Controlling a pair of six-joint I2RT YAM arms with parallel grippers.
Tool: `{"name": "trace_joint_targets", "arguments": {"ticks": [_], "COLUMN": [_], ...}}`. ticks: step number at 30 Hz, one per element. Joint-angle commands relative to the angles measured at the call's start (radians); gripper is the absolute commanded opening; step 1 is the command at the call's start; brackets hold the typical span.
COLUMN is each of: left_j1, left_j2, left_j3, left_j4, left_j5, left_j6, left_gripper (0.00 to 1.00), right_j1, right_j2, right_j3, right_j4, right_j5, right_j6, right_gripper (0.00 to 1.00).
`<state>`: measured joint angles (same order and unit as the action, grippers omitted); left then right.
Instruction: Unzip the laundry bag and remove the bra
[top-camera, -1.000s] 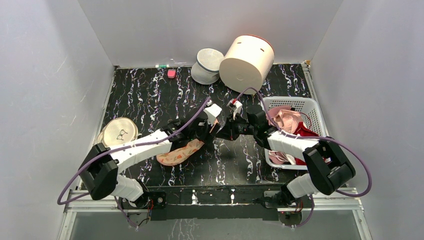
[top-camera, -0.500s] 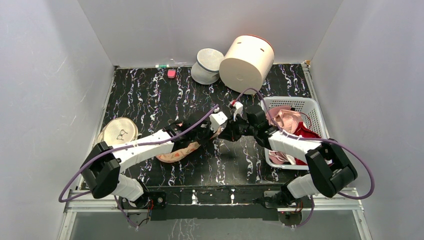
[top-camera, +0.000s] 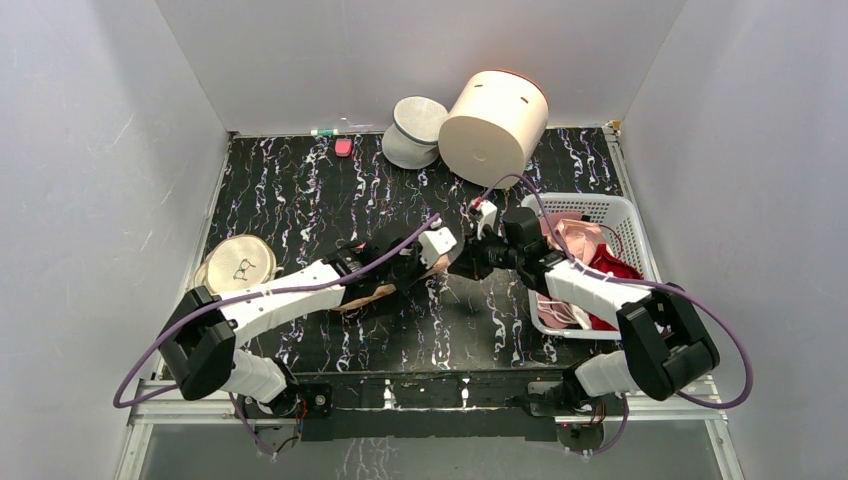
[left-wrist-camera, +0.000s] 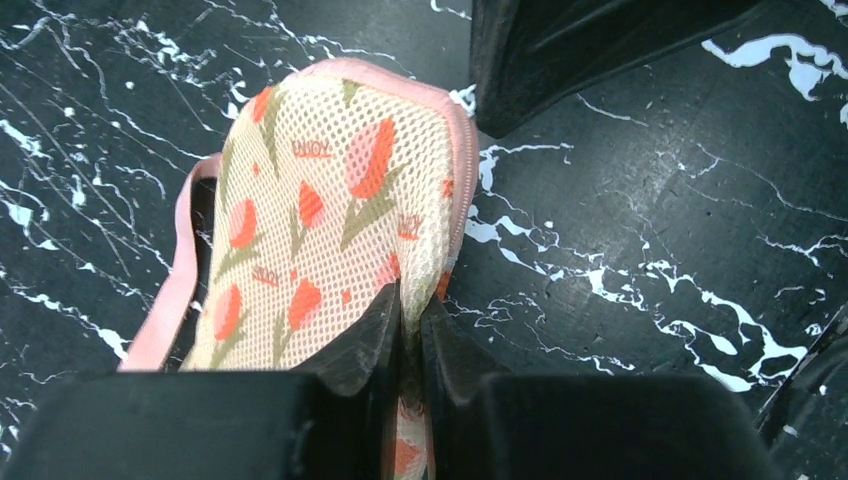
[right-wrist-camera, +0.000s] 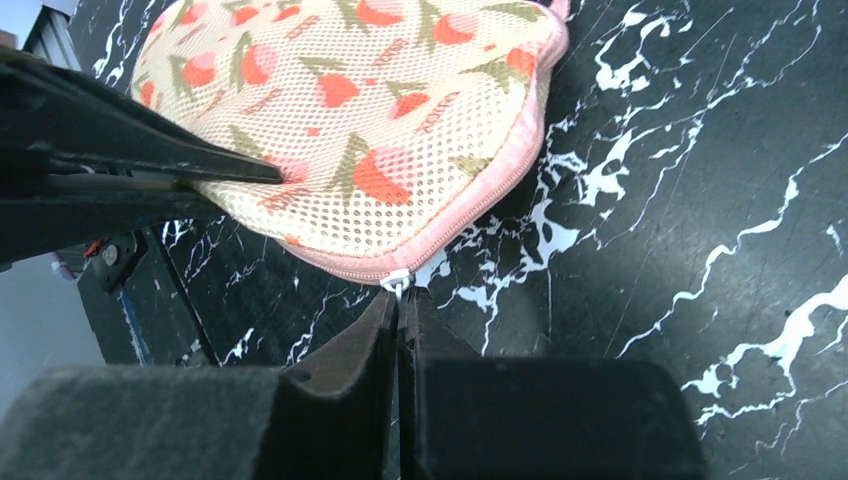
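Observation:
The laundry bag (left-wrist-camera: 330, 220) is a peach mesh pouch with a red-and-green print and pink zip edging. It is held up between both grippers over the black marbled table. In the top view only a strip of it (top-camera: 365, 297) shows under the left arm. My left gripper (left-wrist-camera: 410, 315) is shut on a fold of the bag's fabric. My right gripper (right-wrist-camera: 403, 300) is shut on the white zip pull (right-wrist-camera: 397, 282) at the bag's edge. The zip looks closed along the edge that shows. The two grippers meet mid-table, left (top-camera: 438, 262) and right (top-camera: 468, 262). The bra is hidden.
A white slotted basket (top-camera: 625, 215) with pale pink and dark red garments stands partly under the right arm. A big cream cylinder (top-camera: 495, 125) and a white-grey bowl-shaped thing (top-camera: 415, 130) stand at the back. A round flat pouch (top-camera: 238, 262) lies at the left edge.
The left gripper has closed on the bag, which is now mostly hidden under the left arm. The right gripper has shifted slightly right and stays at the bag's end.

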<state>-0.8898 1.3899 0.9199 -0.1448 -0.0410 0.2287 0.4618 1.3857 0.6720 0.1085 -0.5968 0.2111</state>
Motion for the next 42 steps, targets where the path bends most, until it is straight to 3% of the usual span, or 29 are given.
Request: {"name": "trace_joint_targets", "arguments": {"ticks": [1,8,13,22,30,36,38,42], "left_j1": [0.005,0.005,0.005,0.006,0.005,0.006,0.005,0.005], "left_j2": [0.038,-0.04,-0.095,-0.049,-0.049,-0.039,-0.031,-0.015], "left_j3": [0.027,-0.024,-0.043,-0.011,-0.022,-0.024,-0.022,-0.013], "left_j4": [-0.095,-0.079,-0.051,-0.087,-0.06,-0.074,-0.08,-0.07], "left_j5": [-0.012,0.057,0.138,0.18,0.13,0.117,0.125,0.169], "left_j6": [-0.064,-0.26,-0.38,-0.347,-0.333,-0.305,-0.301,-0.311], "left_gripper": [0.13,0.52,0.63,0.62,0.38,0.32,0.34,0.48], "right_j1": [0.0,0.079,0.132,0.179,0.192,0.191,0.191,0.19], "right_j2": [-0.072,-0.116,-0.118,-0.089,-0.096,-0.106,-0.106,-0.086], "right_j3": [-0.054,-0.131,-0.149,-0.131,-0.128,-0.136,-0.135,-0.129], "right_j4": [0.076,0.146,0.197,0.21,0.189,0.171,0.169,0.165], "right_j5": [-0.028,-0.031,-0.02,0.005,0.022,0.042,0.049,0.05], "right_j6": [0.024,0.091,0.135,0.154,0.147,0.142,0.142,0.142], "right_gripper": [0.0,0.0,0.0,0.0,0.0,0.0,0.0,0.0]}}
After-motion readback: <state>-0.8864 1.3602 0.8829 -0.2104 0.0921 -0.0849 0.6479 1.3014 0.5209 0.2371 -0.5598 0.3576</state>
